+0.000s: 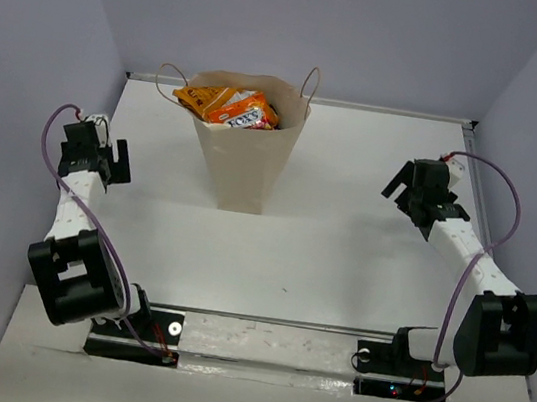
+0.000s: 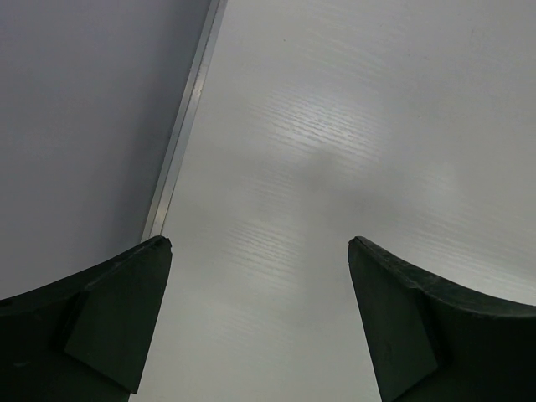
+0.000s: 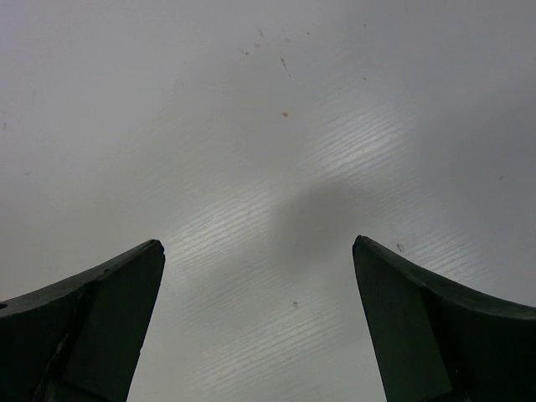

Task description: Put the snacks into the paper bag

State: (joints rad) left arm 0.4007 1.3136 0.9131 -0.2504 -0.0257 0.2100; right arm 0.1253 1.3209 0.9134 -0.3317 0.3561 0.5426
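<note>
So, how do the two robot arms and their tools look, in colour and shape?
The left arm and the right arm have white links with bulky black joint housings. A thin purple cable loops along each. The left tool and the right tool each have two dark, wedge-shaped fingers tapering to a point.

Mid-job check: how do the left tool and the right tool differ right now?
The left tool hangs by the table's left edge, its camera catching the wall and edge strip; the right tool's camera shows only speckled table. The left tool sits left of the paper bag, the right tool right of it. Shared: both stand open, empty and apart from the bag, where snacks show at the mouth.
</note>
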